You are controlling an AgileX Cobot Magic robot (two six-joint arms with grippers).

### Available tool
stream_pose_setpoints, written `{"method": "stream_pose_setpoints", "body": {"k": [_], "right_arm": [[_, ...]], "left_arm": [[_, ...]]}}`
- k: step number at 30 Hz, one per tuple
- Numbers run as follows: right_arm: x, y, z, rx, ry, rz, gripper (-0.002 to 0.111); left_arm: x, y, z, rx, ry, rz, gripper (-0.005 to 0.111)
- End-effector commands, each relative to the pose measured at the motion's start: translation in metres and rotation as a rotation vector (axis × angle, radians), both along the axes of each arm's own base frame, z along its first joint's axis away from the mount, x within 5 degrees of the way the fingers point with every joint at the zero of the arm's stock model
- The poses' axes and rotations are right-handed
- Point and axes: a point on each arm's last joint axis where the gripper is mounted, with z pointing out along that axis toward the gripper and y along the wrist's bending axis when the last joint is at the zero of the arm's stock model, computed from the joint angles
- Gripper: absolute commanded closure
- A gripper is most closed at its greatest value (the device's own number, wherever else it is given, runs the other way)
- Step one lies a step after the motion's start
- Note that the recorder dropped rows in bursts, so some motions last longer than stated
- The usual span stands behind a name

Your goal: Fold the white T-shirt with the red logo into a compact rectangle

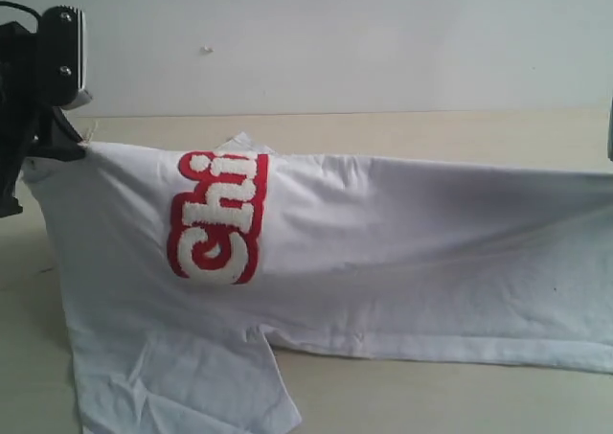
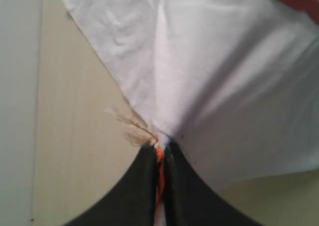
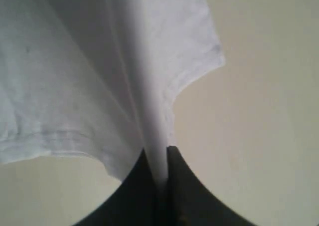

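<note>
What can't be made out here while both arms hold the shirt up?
- Exterior view: the red logo shows only "Chi"; the rest wraps over the top fold of the white T-shirt.
- Exterior view: the right gripper lies beyond the right edge.
- Exterior view: the hanging sleeve runs past the bottom edge.
- Left wrist view: the logo is a blurred corner patch.
- Wrist views: cloth in the shut jaws hides how many layers are pinched.

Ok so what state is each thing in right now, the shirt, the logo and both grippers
White T-shirt: lifted, stretched between both grippers, one sleeve trailing low over the table.
Red logo: facing the exterior camera, turned sideways, only "Chi" showing.
Left gripper: jaws shut on the shirt's edge.
Right gripper: jaws shut on a fold of the shirt.
</note>
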Motion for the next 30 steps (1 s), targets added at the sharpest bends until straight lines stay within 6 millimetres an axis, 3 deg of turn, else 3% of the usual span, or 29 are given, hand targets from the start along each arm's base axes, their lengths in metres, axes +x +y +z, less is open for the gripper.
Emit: {"method": "stream_pose_setpoints", "body": {"k": [1, 12, 30], "right_arm": [[-0.01, 0.004, 0.034, -0.015, -0.091, -0.009, 0.108], [-0.043, 0.015, 0.105, -0.014, -0.263, -0.04, 0.108], [-0.093, 0.047, 0.146, 0.15, -0.426, -0.068, 0.108]], "left_arm": [[-0.01, 0.01, 0.028, 0.02, -0.108, 0.053, 0.106], [-0.048, 0.024, 0.079, -0.04, -0.268, 0.159, 0.106], [-0.137, 0.03, 0.135, -0.265, -0.373, 0.159, 0.106]]}}
